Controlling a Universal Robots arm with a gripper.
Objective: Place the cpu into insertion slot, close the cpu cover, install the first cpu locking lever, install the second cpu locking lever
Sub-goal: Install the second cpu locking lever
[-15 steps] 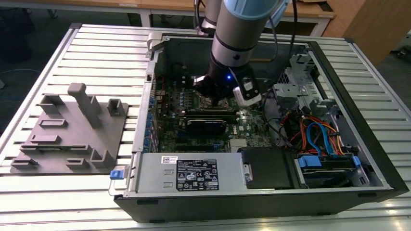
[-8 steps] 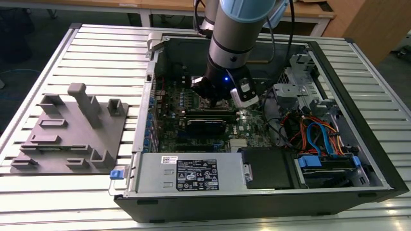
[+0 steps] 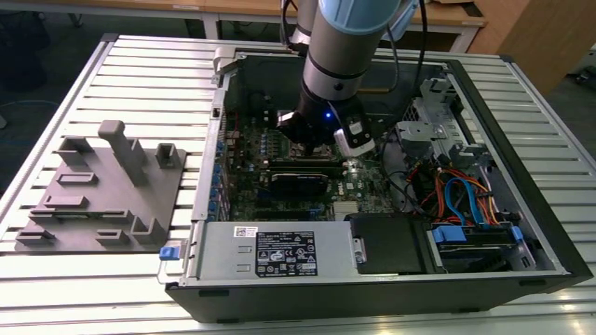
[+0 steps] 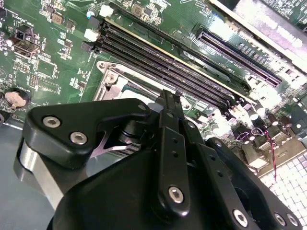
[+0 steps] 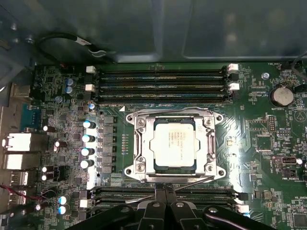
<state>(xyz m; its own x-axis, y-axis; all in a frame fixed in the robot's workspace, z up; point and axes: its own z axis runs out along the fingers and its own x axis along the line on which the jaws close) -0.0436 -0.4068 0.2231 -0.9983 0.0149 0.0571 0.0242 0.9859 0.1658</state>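
1. Gripper [image 5: 164,191] with both fingers pressed together, nothing between them, tips down at the near edge of the socket in the first wrist view; same black linkage [image 4: 171,103] seen from behind in the second wrist view, fingers closed there too.
2. Cpu [image 5: 173,143] seated flat in the insertion slot [image 5: 142,165], dull silver top showing through the cut-out in the first wrist view; faint print on it, too small to read.
3. Cpu cover [image 5: 145,142] lying flat on the socket, framing the chip; thin wire lever [image 5: 194,182] running aslant along the socket's edge beside the fingertips.
4. In the second wrist view, just a corner of the socket frame [image 4: 111,76] past the gripper body, chip mostly hidden.
5. Rows of long black memory slots [image 5: 160,84] on either side of the socket; round coin battery [image 5: 281,95] off to one side.
6. In the exterior view, arm [image 3: 340,63] reaching down into the open computer case [image 3: 521,209], socket hidden beneath it.
7. White label [image 3: 287,253] on the silver power supply, print unreadable.
8. Grey fixture tray [image 3: 102,192] on the slatted table [image 3: 139,66], at the exterior view's left, well apart from the case.
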